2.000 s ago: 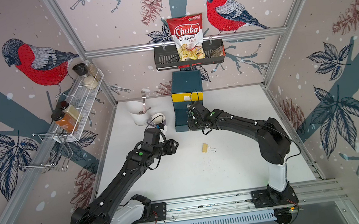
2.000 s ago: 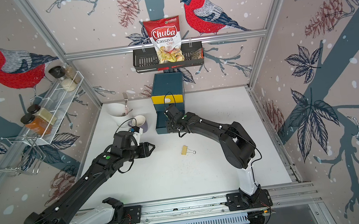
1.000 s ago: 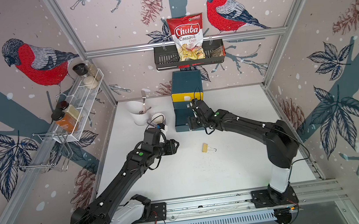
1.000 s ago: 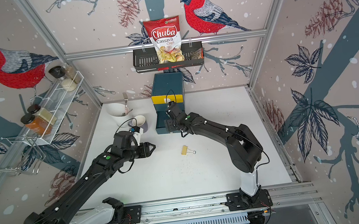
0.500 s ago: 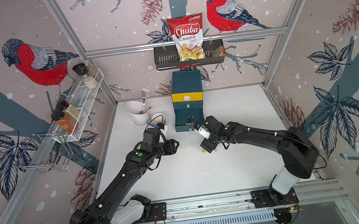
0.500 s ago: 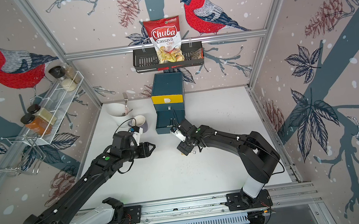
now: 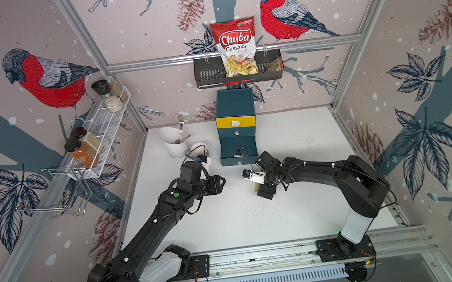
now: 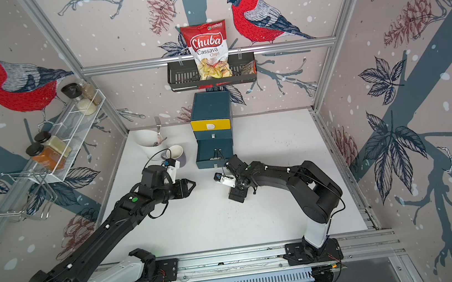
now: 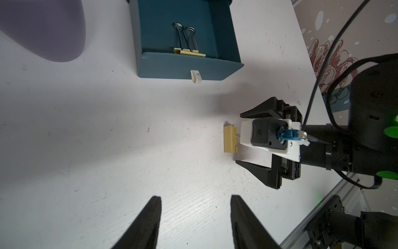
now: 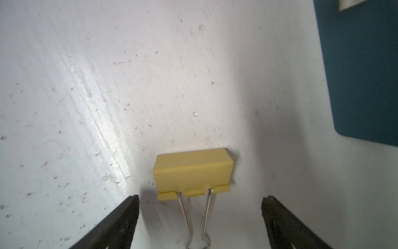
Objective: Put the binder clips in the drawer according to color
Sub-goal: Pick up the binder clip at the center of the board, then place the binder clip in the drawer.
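Right wrist view: your right gripper (image 10: 200,198) stands wide apart and empty, one finger to each side of a yellow clip (image 10: 192,172) lying flat on the white table (image 10: 107,86). The clip's wire handles run back between the fingers, and neither finger touches it. Left wrist view: the clip body sits just ahead of the right gripper's tips, near the open bottom drawer (image 9: 183,66) but apart from it. Inside that drawer a second yellow clip (image 9: 189,52) lies against the front wall, handles pointing to the back. Your left gripper (image 9: 195,197) hangs over bare table, fingers partly apart, holding nothing. In both top views the chest (image 7: 233,103) stands at the back wall, yellow top drawer shut, with a mug (image 7: 200,150) on its left-arm side.
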